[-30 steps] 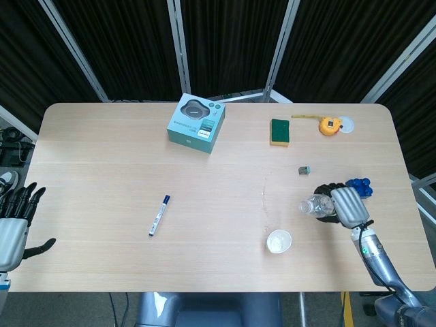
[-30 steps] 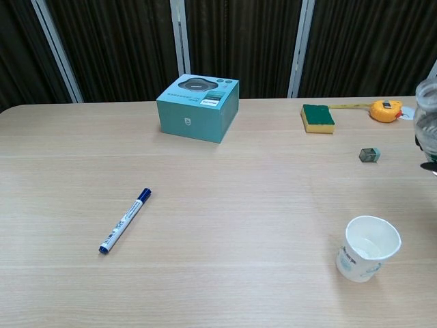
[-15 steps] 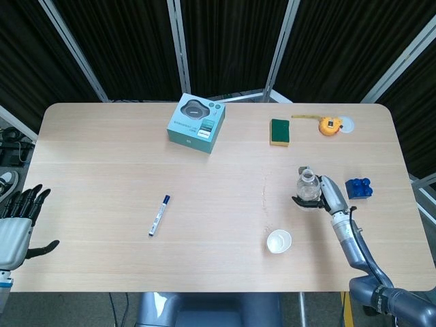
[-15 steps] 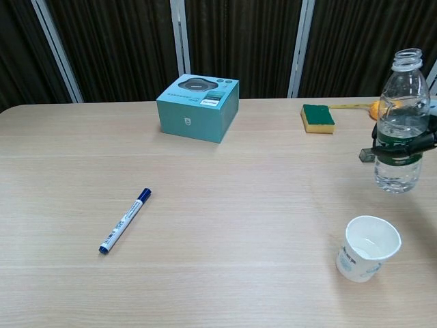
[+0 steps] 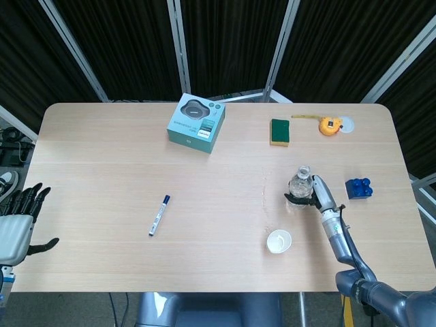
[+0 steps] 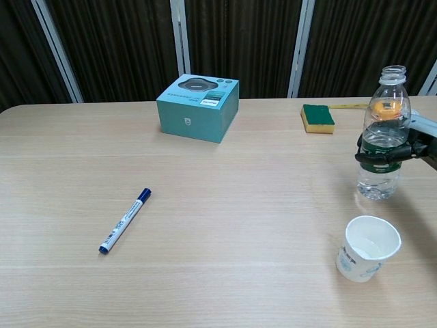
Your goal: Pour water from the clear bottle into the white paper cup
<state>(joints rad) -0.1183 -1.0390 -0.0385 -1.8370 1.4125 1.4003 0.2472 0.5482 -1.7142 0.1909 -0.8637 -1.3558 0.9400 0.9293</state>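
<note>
The clear bottle [image 6: 381, 134] [image 5: 299, 185] stands upright with no cap on, just behind the white paper cup [image 6: 367, 248] [image 5: 278, 241]. My right hand [image 6: 403, 146] [image 5: 315, 195] grips the bottle around its middle from the right, dark fingers wrapped across its front. Water fills more than half of the bottle. The cup stands upright and looks empty. My left hand [image 5: 18, 221] hangs off the table's left edge, fingers spread, holding nothing; the chest view does not show it.
A blue marker [image 6: 125, 221] lies left of centre. A teal box [image 6: 199, 106] sits at the back, with a green sponge [image 6: 317, 117] and a yellow tape measure [image 5: 330, 125] to its right. A blue block [image 5: 358, 187] lies beside my right arm.
My right hand has carried the bottle leftward and turned it from tilted to upright, bringing it down close behind the cup. The left hand has barely moved.
</note>
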